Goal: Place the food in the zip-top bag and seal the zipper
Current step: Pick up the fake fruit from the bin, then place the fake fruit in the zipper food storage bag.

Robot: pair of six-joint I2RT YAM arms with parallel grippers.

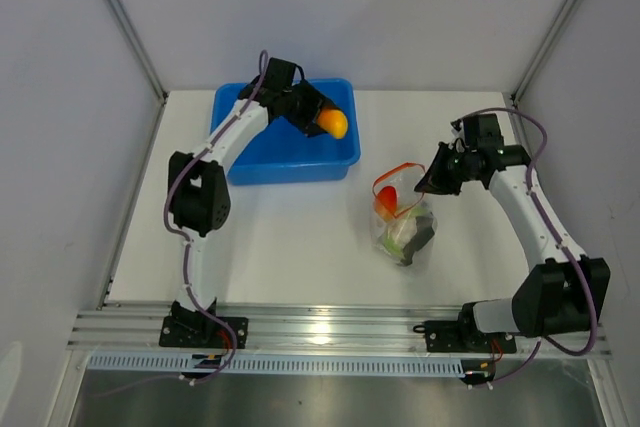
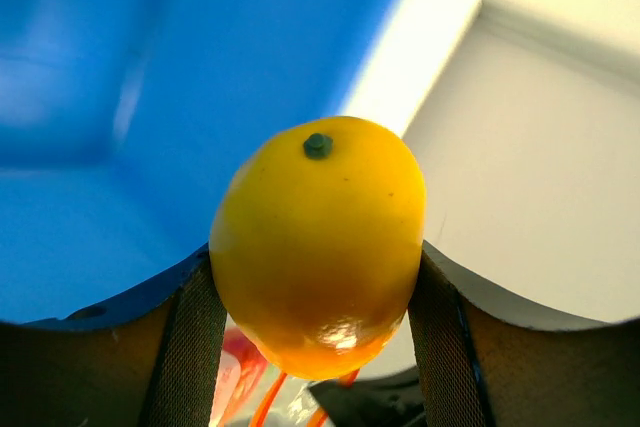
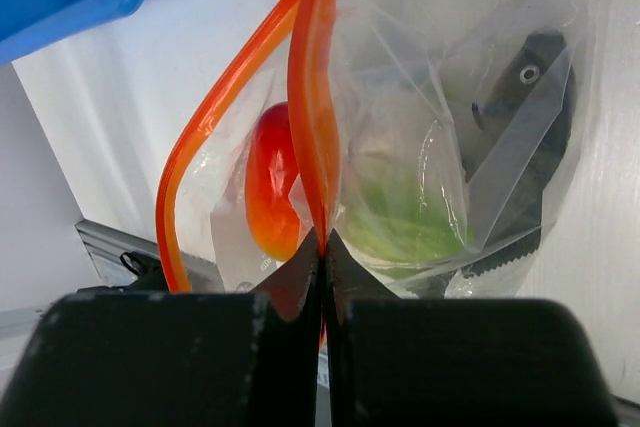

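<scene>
Our left gripper clamps a yellow-orange toy fruit above the blue tub. Our right gripper is pinched tight on the zipper of the zip-top bag. Its wrist view shows the red pepper and dark fish inside.

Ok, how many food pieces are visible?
4: red pepper, cauliflower and dark fish in the bag; yellow-orange piece in the left gripper over the tub. Others may be hidden.

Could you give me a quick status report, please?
Left hand shut on yellow fruit above blue tub. Right hand pinching zipper, bag mouth open. Nothing between tub and bag.
</scene>
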